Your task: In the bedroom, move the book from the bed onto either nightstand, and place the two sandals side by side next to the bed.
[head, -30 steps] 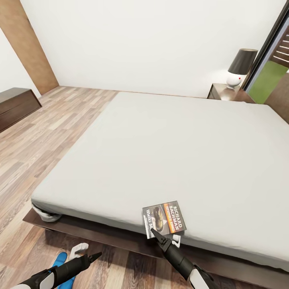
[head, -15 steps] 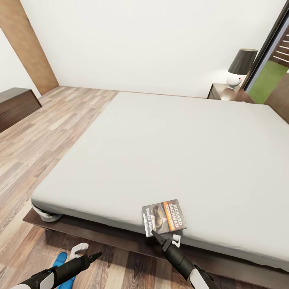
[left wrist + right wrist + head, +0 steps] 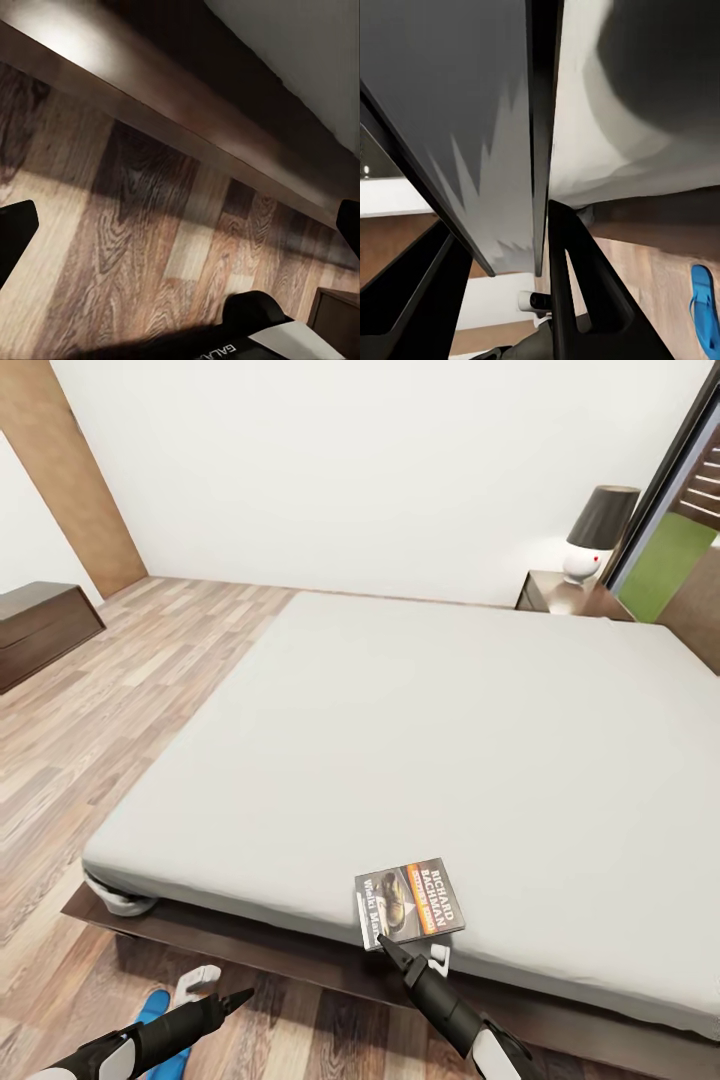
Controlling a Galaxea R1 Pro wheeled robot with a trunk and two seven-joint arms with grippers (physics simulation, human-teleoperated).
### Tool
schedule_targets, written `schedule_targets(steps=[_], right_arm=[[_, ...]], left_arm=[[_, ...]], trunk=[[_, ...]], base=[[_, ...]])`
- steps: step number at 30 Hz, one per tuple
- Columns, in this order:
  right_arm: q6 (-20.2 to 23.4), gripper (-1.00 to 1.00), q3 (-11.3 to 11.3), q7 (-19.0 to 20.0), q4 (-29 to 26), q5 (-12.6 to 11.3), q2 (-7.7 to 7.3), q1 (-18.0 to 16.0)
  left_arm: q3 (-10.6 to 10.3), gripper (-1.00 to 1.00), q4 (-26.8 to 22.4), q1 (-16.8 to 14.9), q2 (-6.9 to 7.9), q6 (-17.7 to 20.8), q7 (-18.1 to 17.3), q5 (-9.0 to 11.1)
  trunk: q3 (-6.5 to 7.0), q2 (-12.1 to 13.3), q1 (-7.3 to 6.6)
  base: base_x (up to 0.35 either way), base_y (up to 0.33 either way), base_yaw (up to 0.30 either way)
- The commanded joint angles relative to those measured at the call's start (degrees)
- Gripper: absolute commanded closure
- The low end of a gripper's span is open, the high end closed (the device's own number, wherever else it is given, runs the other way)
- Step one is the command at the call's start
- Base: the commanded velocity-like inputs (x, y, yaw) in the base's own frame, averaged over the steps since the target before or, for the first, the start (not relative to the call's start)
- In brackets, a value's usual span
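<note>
At the near edge of the bed (image 3: 420, 740), the book (image 3: 408, 903) is held just above the pale mattress cover, its corner over the edge. The right gripper (image 3: 383, 945) has its tips at that near corner; in the right wrist view its fingers (image 3: 566, 285) sit closed on the book's (image 3: 465, 135) thin edge, one above and one below it. The book is where it was half a second ago, slightly turned from a second ago, and the right gripper has stayed on it.

The left gripper (image 3: 240, 997) hangs low over the plank floor (image 3: 120, 700) in front of the bed frame, its fingers spread apart with nothing between them, just as before. One blue sandal (image 3: 155, 1015) lies on the floor just behind the left arm, partly hidden by it, and also shows in the right wrist view (image 3: 703, 307) under the bed's edge.

Far across the bed, a nightstand (image 3: 570, 595) carries a lamp (image 3: 595, 535) with a dark shade. The whole head view has tilted slightly since the earlier frames; the room's things show a little lower, so the camera moved, not they.
</note>
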Motion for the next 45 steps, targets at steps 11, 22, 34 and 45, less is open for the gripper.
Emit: schedule_targets(steps=[11, 22, 34, 45], right_arm=[[0.59, 1.00, -0.26, 0.21, 0.01, -0.09, 0.05, -0.02], [0.59, 1.00, -0.22, 0.22, -0.01, -0.09, 0.05, -0.02], [0.59, 1.00, 0.13, 0.14, -0.44, -0.02, 0.05, -0.02], [4.93, 1.00, 1.59, -0.03, -0.63, 0.82, 0.05, -0.02]], left_arm=[[-0.39, -1.00, 0.00, -0.02, 0.03, 0.24, -0.25, 0.50], [-0.39, -1.00, 0.00, -0.02, 0.02, 0.24, -0.27, 0.50], [-0.39, -1.00, 0.00, -0.02, 0.07, 0.32, -0.31, 0.50], [-0.39, -1.00, 0.00, -0.02, 0.10, 0.33, -0.39, 0.50]], trunk=[[1.94, 4.41, -2.43], [3.92, 8.82, -4.84], [6.07, 13.64, -7.48], [8.05, 18.05, -9.89]], base=[[0.000, 0.000, 0.000], [0.000, 0.000, 0.000], [0.000, 0.000, 0.000], [0.000, 0.000, 0.000]])
